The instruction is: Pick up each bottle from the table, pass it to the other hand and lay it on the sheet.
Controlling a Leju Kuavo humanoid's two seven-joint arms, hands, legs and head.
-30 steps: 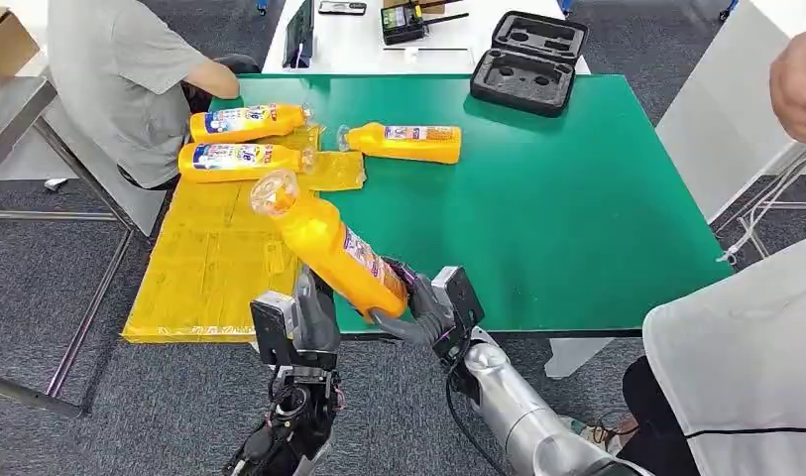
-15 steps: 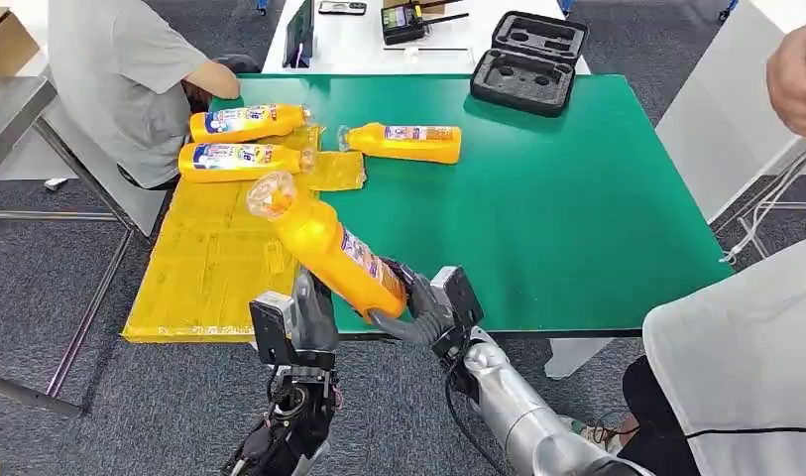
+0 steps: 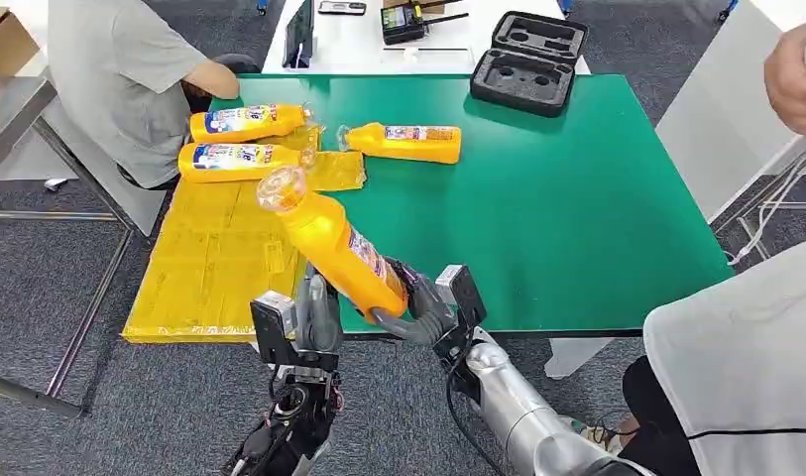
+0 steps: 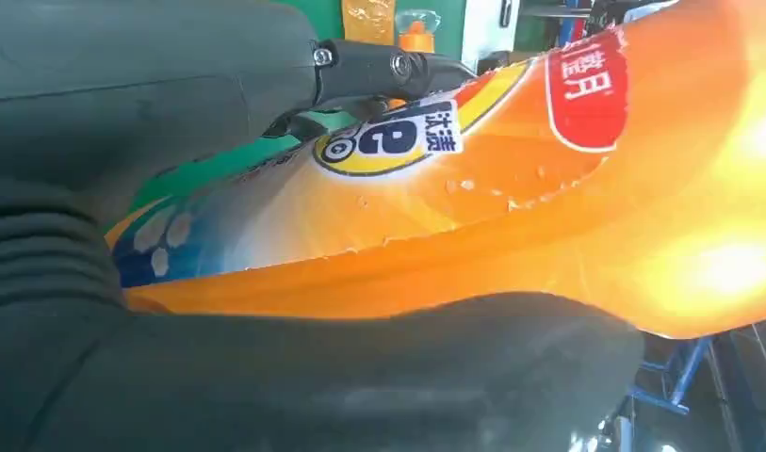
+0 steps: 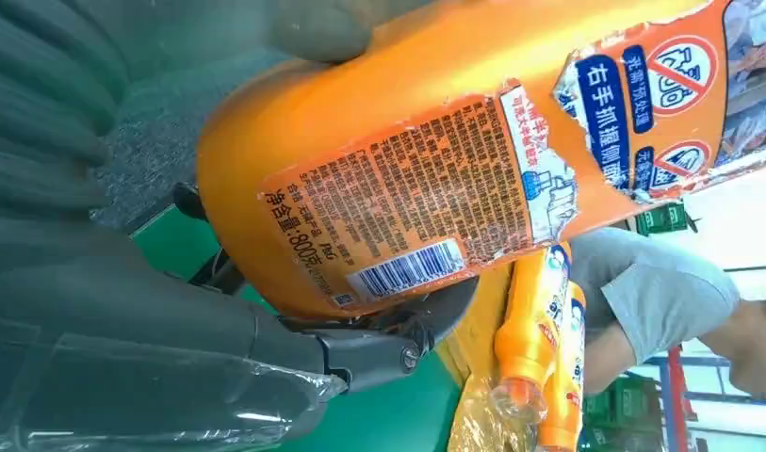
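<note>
An orange bottle [image 3: 334,248] hangs tilted over the near edge of the green table [image 3: 557,208], clear cap up and to the left. My right hand [image 3: 418,309] grips its base; the right wrist view has the back label [image 5: 435,169] against that hand [image 5: 124,311]. My left hand [image 3: 316,312] closes on the lower body from the left, and the left wrist view shows the bottle [image 4: 511,217] clamped between thumb and fingers [image 4: 379,66]. Two more bottles [image 3: 245,121] [image 3: 238,157] lie on the yellow sheet [image 3: 205,263]. A third [image 3: 406,142] lies on the table beside the sheet.
A black foam case [image 3: 529,52] sits at the table's far edge. A person in a grey shirt [image 3: 121,79] sits at the far left corner. Another person in white [image 3: 746,367] stands at the right, hand [image 3: 795,79] raised. A white table [image 3: 359,40] stands behind.
The held bottle has tipped slightly more upright, its cap shifting a little up and to the right. My left hand has shifted a little against its lower body.
</note>
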